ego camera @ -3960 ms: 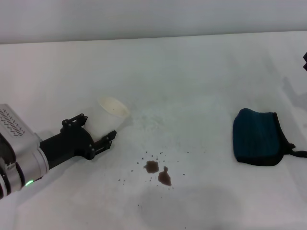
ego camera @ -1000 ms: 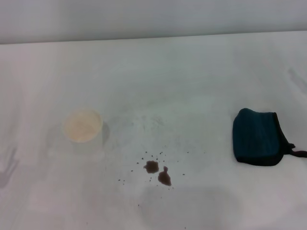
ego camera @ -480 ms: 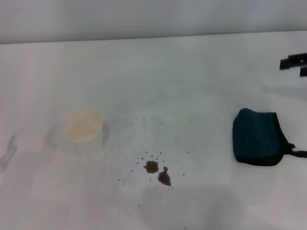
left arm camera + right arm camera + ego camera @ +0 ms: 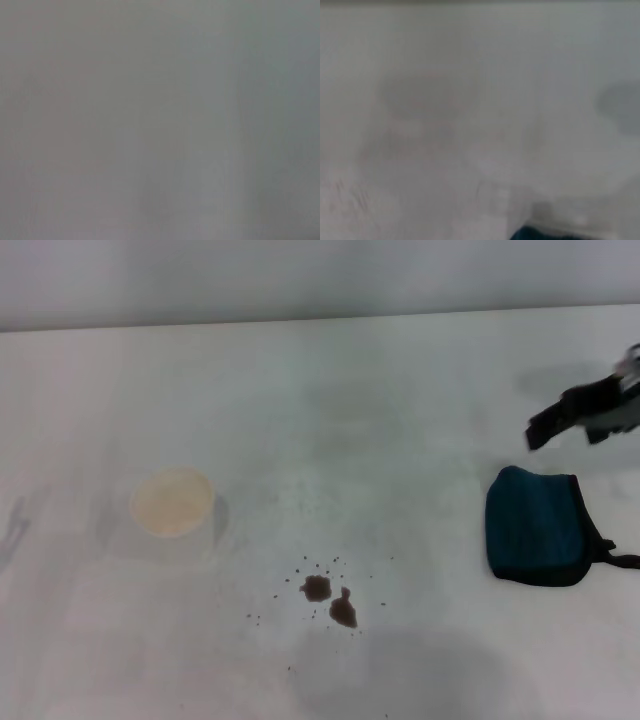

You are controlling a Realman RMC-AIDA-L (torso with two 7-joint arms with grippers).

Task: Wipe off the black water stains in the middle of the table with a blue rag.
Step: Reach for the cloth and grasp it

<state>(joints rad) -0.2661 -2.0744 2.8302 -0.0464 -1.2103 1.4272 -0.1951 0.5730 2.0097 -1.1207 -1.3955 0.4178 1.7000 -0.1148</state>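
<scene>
Right pincer (image 4: 590, 412) motion-blurred, cut by frame edge (fingers indistinct); blue rag (image 4: 540, 234) barely a sliver at right wrist view's edge.

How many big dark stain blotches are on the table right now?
2. One blotch sits mid-table, the other blotch just beside it toward the robot's right and nearer; tiny specks scatter around them.

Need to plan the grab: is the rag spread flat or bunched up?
Folded flat. The rag lies as a compact pad on the table, black edging and strap toward the right; right gripper hovers beyond it.
</scene>
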